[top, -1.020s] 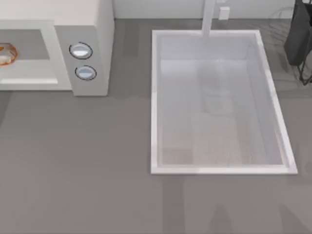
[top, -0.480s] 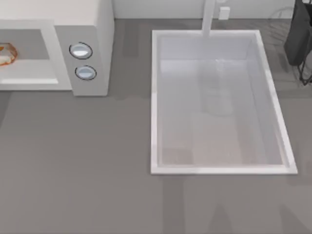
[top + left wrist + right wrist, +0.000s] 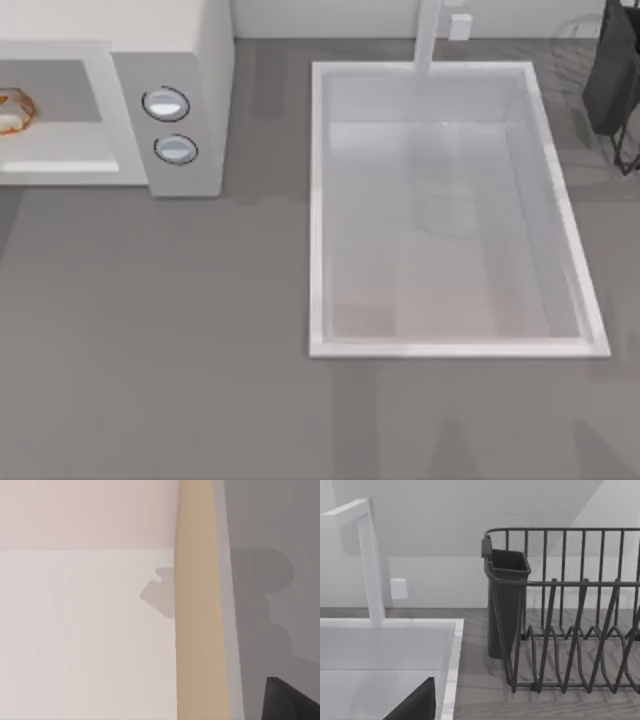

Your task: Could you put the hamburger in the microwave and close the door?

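The off-white microwave (image 3: 190, 60) stands at the table's far left, its two silver knobs (image 3: 166, 104) facing the front. The hamburger (image 3: 10, 110), cream with orange-brown patches, lies in the grey cavity and is cut off by the picture's left edge. The white frame (image 3: 55, 155) runs along the cavity's near side. In the left wrist view, a flat white panel (image 3: 85, 630) with a tan edge strip (image 3: 197, 605) is very close, with a gripper-shaped shadow on it. A dark corner of my left gripper (image 3: 290, 705) shows beside it. A dark part of my right gripper (image 3: 415, 705) shows in front of the sink in the right wrist view.
A white sink basin (image 3: 318, 200) with a faucet (image 3: 428, 35) takes up the middle and right of the table. A dark wire dish rack (image 3: 615, 90) with a cutlery cup (image 3: 505, 600) stands at the far right. Grey countertop (image 3: 160, 330) lies in front of the microwave.
The white frame under the cavity looks the same as before. Just as much of the hamburger shows at the left edge.
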You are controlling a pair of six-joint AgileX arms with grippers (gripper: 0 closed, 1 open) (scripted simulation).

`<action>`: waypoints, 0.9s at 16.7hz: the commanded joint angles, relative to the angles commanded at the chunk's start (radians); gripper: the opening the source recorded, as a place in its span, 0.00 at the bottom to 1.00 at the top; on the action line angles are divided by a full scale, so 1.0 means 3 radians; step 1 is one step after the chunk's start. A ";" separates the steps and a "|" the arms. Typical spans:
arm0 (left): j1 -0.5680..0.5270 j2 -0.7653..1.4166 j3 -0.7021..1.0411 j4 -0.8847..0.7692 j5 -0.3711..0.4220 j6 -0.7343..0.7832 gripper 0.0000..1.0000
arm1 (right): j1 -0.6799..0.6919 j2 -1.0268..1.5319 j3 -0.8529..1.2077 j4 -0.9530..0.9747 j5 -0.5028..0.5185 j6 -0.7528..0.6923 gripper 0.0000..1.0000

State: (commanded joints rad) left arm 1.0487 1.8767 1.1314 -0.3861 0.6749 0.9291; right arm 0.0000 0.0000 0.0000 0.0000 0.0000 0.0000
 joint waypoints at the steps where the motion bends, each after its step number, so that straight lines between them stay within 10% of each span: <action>1: -0.0026 -0.0043 -0.0044 0.0028 -0.0013 -0.0028 0.00 | 0.0000 0.0000 0.0000 0.0000 0.0000 0.0000 1.00; 15: -0.0554 -0.1023 -0.1285 0.0611 -0.0271 -0.0634 0.00 | 0.0000 0.0000 0.0000 0.0000 0.0000 0.0000 1.00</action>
State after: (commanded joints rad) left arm 0.8824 1.5699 0.7459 -0.2027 0.5937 0.7388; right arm 0.0000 0.0000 0.0000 0.0000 0.0000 0.0000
